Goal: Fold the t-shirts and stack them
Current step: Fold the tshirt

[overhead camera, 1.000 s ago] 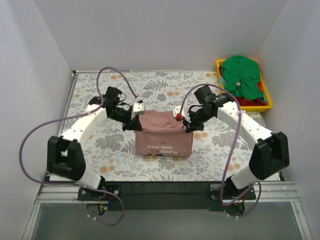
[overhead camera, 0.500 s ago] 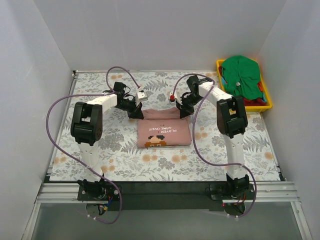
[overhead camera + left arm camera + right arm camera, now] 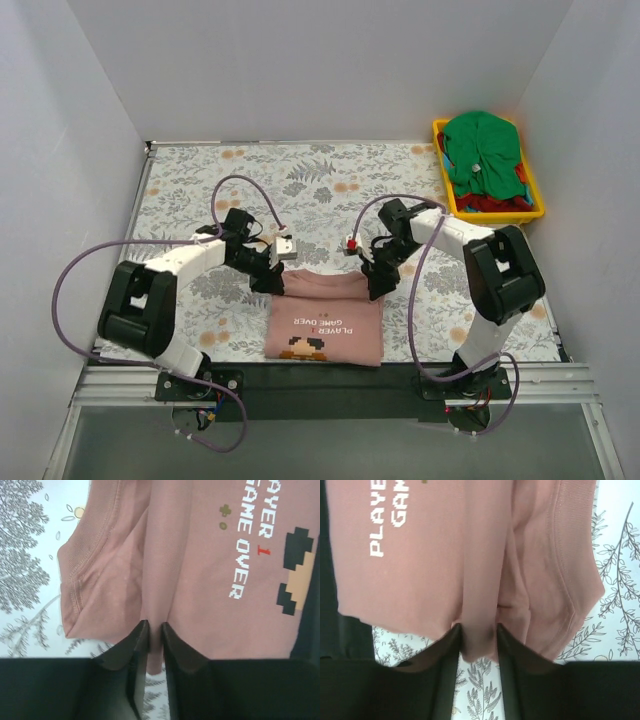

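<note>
the left pincer (image 3: 154, 626) is closed on a thin fold at the far left edge of the pink shirt (image 3: 325, 325). in its wrist view the two dark fingers (image 3: 131, 645) stand almost together, with the cloth pinched between them. the right pincer (image 3: 477, 627) sits at the far right edge of the same shirt. a thicker fold fills the gap between its fingers (image 3: 512, 650), which stand wider apart than the left ones. i cannot tell whether they press the cloth or only flank it.

both pincers are low over the cover (image 3: 200, 180) and well apart from each other, and the shirt's far edge runs between them. on the far side of each pincer, just beside it, a stitched hem of the shirt bulges out onto the cover.

the shirt lies flat, folded to a rough rectangle, and spreads from the pincers toward the arm bases. its near edge lies by the near rim of the cover. the print (image 3: 318, 322), white words "player 1 game over" above a pixel figure, faces up, nearer the bases than either pincer.

the bin (image 3: 439, 126) stands far beyond the right pincer and off to its right, well apart from it. inside, a green shirt (image 3: 483, 145) lies on top of red cloth (image 3: 490, 203).
</note>
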Controlling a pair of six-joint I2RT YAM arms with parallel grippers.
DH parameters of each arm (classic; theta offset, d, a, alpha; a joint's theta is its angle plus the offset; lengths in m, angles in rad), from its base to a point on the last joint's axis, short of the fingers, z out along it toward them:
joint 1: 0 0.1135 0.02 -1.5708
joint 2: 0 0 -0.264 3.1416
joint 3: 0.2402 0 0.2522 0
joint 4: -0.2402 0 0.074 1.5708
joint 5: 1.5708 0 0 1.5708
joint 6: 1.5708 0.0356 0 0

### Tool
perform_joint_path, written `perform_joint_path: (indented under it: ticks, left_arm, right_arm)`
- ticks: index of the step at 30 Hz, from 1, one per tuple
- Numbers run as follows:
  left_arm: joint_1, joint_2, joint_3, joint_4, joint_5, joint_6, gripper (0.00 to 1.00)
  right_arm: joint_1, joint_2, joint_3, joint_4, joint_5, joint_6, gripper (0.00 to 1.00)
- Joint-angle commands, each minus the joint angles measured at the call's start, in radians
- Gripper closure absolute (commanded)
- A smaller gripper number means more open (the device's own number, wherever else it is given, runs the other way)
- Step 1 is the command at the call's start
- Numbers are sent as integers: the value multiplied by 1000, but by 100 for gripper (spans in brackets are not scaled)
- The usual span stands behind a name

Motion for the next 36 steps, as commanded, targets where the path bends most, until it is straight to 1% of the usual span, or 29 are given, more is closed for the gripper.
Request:
perform_joint_path:
  ticks: [1,2,3,4,5,6,7,9,10,11,12,13,14,15,17,18,19,23,27,30,32,34,35,36]
  left_arm:
    - [1,-123,-45,-48,-2,16,80]
    - [1,-140,-45,-50,4,15,72]
    - [1,-166,-31,-45,13,8,68]
    - [0,-177,-22,-36,27,-6,60]
    - [-5,-186,-7,-22,51,-21,58]
    - [-22,-194,6,-8,61,-40,57]
    - [-37,-192,28,30,65,-75,57]
    - [-89,-186,41,88,58,-118,57]
    - [-108,-174,42,173,50,-145,56]
    - [-124,-160,42,208,39,-185,56]
    - [-163,-146,47,237,16,-193,56]
    - [-178,-107,53,266,9,-193,56]
    - [-190,-88,65,275,2,-193,57]
    - [-213,-70,70,286,-8,-202,57]
    - [-229,-25,75,324,-10,-208,58]
    - [-247,-13,75,337,-13,-215,58]
    - [-256,-2,72,355,-21,-216,59]
    - [-302,59,73,369,-44,-207,59]
    - [-322,96,66,377,-56,-179,61]
    - [-333,107,65,381,-53,-175,71]
    - [-341,108,59,383,-51,-175,79]
    - [-355,108,49,381,-64,-169,84]
    - [-358,107,44,381,-68,-161,88]
    - [-364,107,42,383,-77,-159,90]
  right_arm:
    - [-9,-139,-44,-19,-78,97,55]
    - [-14,-159,-40,-19,-106,157,48]
    - [-20,-186,-31,-16,-124,188,47]
    - [-28,-193,-17,-16,-161,217,46]
    - [-49,-193,20,-12,-182,278,46]
    - [-63,-187,43,-6,-208,303,48]
    - [-89,-158,64,-2,-266,336,53]
    - [-104,-89,130,26,-316,433,60]
    - [-104,-64,152,37,-345,459,65]
    - [-104,-41,164,49,-360,479,69]
    - [-103,-1,176,105,-371,552,72]
    - [-103,16,177,147,-385,599,75]
    - [-103,31,178,226,-390,649,76]
    - [-101,56,177,268,-390,733,79]
    - [-92,82,175,332,-382,800,83]
    - [-89,106,175,384,-380,826,83]
    - [-78,120,180,400,-387,865,85]
    - [-40,178,177,469,-400,941,87]
    - [-2,227,167,503,-387,966,88]
    - [14,264,160,524,-391,981,88]
    - [25,283,152,543,-394,987,88]
    - [31,310,146,549,-393,987,89]
    - [31,318,144,558,-394,989,89]
    - [32,335,141,561,-394,990,89]
